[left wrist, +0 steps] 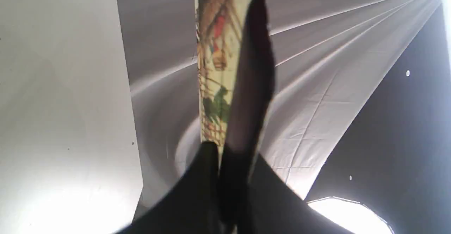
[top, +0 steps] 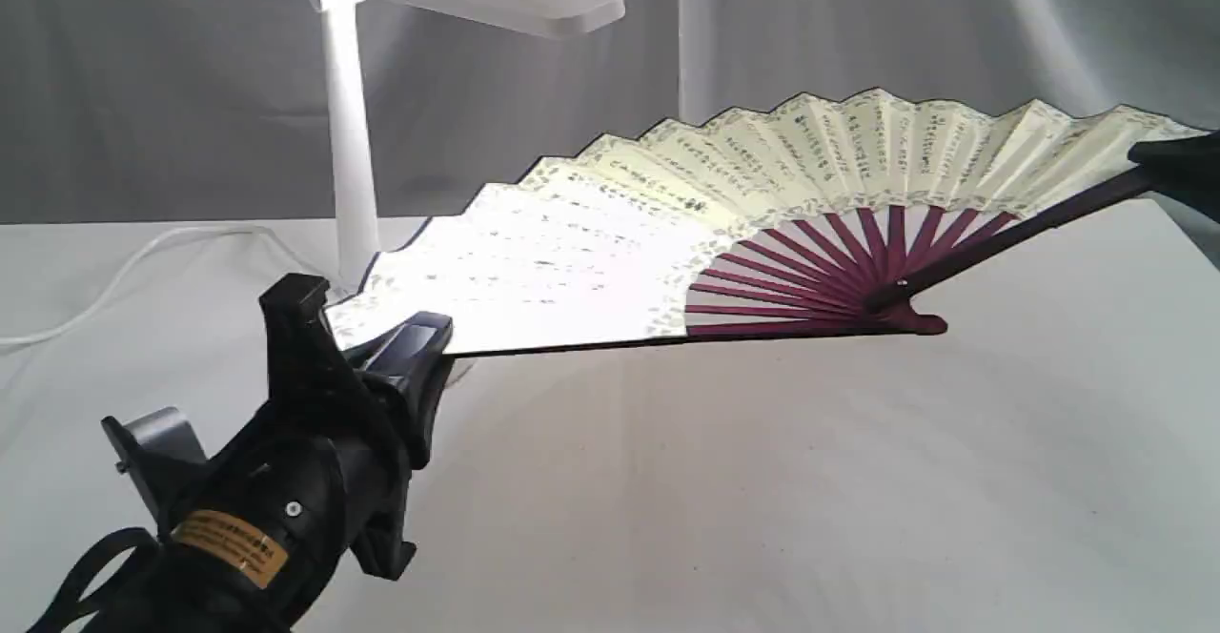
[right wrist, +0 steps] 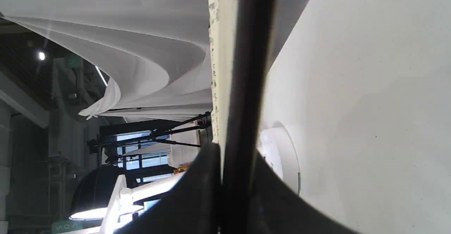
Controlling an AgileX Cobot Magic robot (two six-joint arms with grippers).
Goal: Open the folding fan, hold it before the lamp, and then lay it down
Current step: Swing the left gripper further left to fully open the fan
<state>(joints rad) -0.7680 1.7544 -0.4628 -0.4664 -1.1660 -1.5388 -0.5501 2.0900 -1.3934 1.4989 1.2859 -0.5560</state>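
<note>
- Cream pleated paper folding fan (top: 762,185) with maroon ribs hangs spread open over the white counter's (top: 762,480) far half, its lit end beneath the white bar-headed desk lamp (top: 345,118).
- The left claw (top: 372,342) pinches one end guard; the right claw (top: 1177,161) pinches the other.

Grey draped curtain (top: 172,90) behind a brightly lit white cloth-covered table (top: 762,480)

Nothing can be read with certainty: the folding fan (top: 810,161) bears columns of small black calligraphy too fine to decipher, and the orange label (top: 229,545) on the left arm, at seven o'clock from the fan, carries blurred print.
</note>
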